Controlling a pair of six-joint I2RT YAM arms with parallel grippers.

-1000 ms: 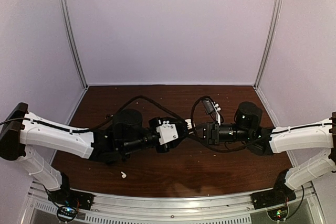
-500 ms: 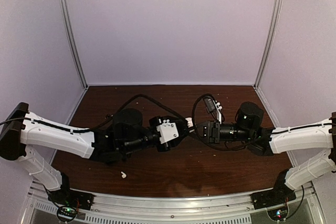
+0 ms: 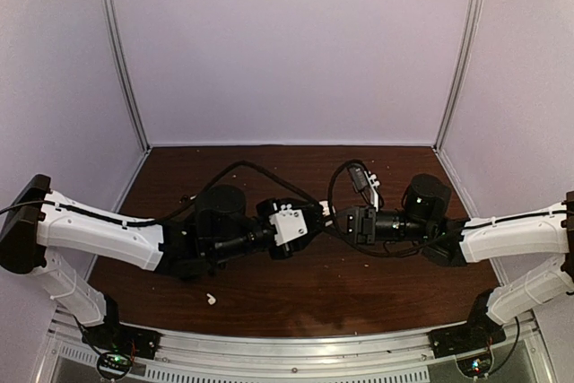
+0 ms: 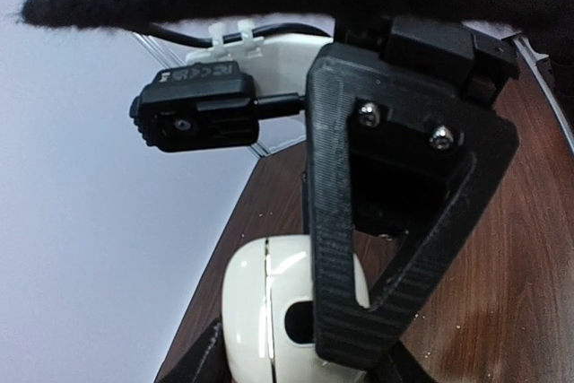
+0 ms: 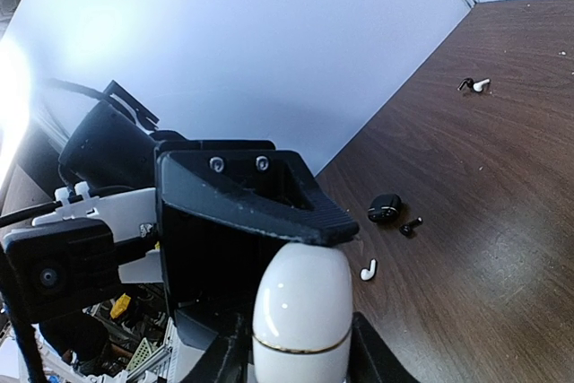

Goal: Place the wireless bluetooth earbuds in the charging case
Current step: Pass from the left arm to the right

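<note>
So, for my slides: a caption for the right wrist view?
White charging case in the right gripper, left gripper close by, loose earbuds on the table behind.

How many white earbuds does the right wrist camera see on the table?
2. One earbud lies by the black case; the other earbud lies farther off, toward the wall. More may be hidden.

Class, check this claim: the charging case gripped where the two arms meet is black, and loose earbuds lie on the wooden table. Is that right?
Not quite. The charging case is white, not black, as the right wrist view shows. The rest holds: loose earbuds lie on the wooden table.
</note>
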